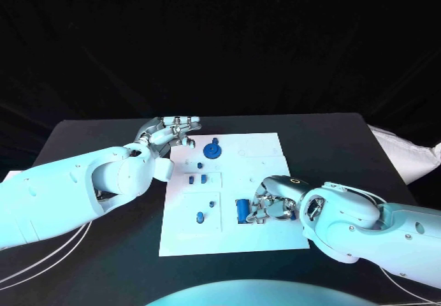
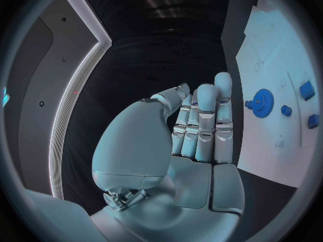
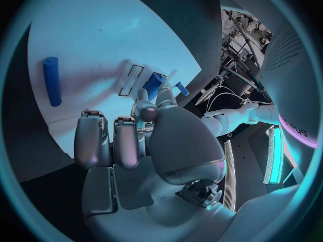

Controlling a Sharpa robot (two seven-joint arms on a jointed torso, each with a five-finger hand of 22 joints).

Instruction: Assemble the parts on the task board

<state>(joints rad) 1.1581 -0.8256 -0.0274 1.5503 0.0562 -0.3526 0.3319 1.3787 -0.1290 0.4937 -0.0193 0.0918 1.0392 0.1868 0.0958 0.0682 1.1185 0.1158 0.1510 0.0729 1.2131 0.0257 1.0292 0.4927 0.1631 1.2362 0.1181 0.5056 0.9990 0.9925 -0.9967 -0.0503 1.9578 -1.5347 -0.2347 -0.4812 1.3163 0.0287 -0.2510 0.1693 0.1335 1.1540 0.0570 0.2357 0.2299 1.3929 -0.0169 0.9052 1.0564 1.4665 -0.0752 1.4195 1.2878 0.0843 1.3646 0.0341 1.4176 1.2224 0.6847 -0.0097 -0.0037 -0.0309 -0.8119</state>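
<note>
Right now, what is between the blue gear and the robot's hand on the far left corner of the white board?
Just bare white task board. In the head view nothing lies between the blue gear and the left hand; the left wrist view agrees.

Left hand (image 1: 172,132) empty, fingers straight; right hand (image 1: 273,205) curled.
</note>
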